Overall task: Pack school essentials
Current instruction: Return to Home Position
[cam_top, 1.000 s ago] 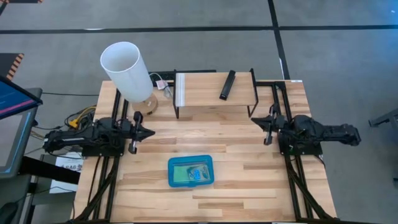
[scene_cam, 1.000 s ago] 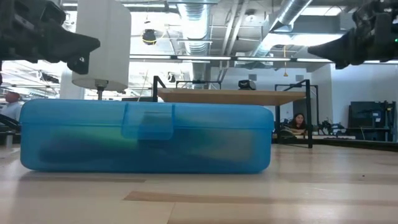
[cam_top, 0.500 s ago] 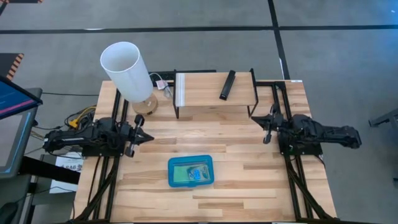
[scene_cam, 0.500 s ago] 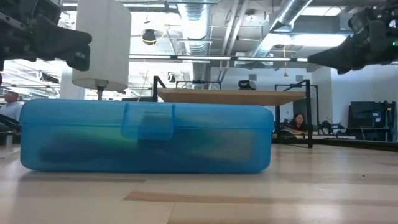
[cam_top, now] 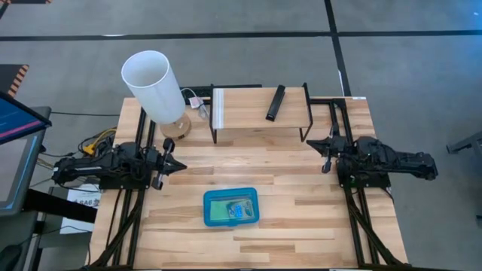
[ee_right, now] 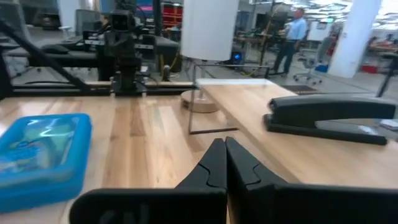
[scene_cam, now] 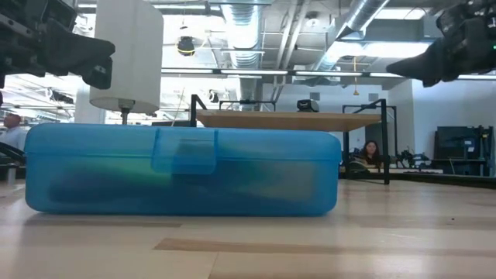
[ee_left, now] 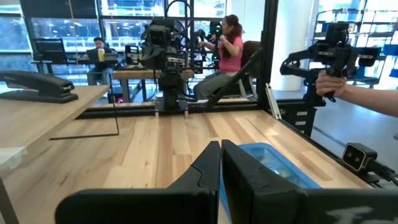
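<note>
**Left arm:** lies folded at the counter's (cam_top: 301,226) left edge, forearm level. The left pincer (cam_top: 172,163) points inward across the boards, fingers pressed together, holding nothing.

**Right arm:** lies folded at the right edge. The right pincer (cam_top: 324,154) points inward toward the left one, fingers pressed together, holding nothing.

**Case** (cam_top: 207,209)**:** translucent blue, rectangular with rounded corners. The lid is down, with a latch tab (scene_cam: 184,151) at the middle of one long side. It lies flat on the counter between the two pincers, below their height, offset toward the front edge and well apart from both.

**School essentials** (cam_top: 239,213)**:** inside the case, seen through the lid as green and pale shapes. Single pieces and any print on them cannot be made out.

**Lamp** (cam_top: 153,85)**:** white cylindrical shade, behind the left pincer toward the counter's back.

**Shelf** (cam_top: 248,113)**:** at the back, between the pincers, carrying a black bar (cam_top: 276,103).
</note>
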Controlling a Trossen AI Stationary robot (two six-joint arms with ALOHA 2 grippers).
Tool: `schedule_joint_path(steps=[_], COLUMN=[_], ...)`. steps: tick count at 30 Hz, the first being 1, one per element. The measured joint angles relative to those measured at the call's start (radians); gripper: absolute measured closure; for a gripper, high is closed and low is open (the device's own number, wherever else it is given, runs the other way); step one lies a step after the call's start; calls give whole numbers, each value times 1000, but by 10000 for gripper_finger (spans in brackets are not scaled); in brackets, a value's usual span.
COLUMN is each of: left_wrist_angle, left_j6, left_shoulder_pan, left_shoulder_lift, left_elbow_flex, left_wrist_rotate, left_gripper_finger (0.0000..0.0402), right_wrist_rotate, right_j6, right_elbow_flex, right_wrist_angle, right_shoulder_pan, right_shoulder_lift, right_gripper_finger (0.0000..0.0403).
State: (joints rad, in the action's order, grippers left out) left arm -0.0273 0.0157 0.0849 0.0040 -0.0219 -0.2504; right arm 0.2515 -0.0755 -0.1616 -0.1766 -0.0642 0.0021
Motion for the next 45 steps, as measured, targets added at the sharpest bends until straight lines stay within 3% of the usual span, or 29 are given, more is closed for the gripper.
schedule_joint_path(steps=[9, 18, 22, 30, 45], left_wrist_angle=[0, -1, -1, 9, 20], left_j6=[10, 24, 34, 42, 42], left_shoulder_pan=[0, 0, 0, 0, 0], left_shoulder_lift=[0, 0, 0, 0, 0], left_elbow_flex=[0, 0, 0, 0, 0], left_wrist_rotate=[0, -1, -3, 72, 147], left_gripper_finger=[397, 397, 397, 397, 397], right_wrist_rotate=[-19, -20, -20, -16, -13], right_j6=[25, 20, 20, 175, 173], right_elbow_flex=[7, 134, 139, 140, 142], right_wrist_angle=[-21, 189, 202, 197, 193], right_shoulder_pan=[43, 39, 20, -49, -76], right_shoulder_lift=[0, -1, 1, 21, 37], right_gripper_finger=[400, 399, 395, 376, 371])
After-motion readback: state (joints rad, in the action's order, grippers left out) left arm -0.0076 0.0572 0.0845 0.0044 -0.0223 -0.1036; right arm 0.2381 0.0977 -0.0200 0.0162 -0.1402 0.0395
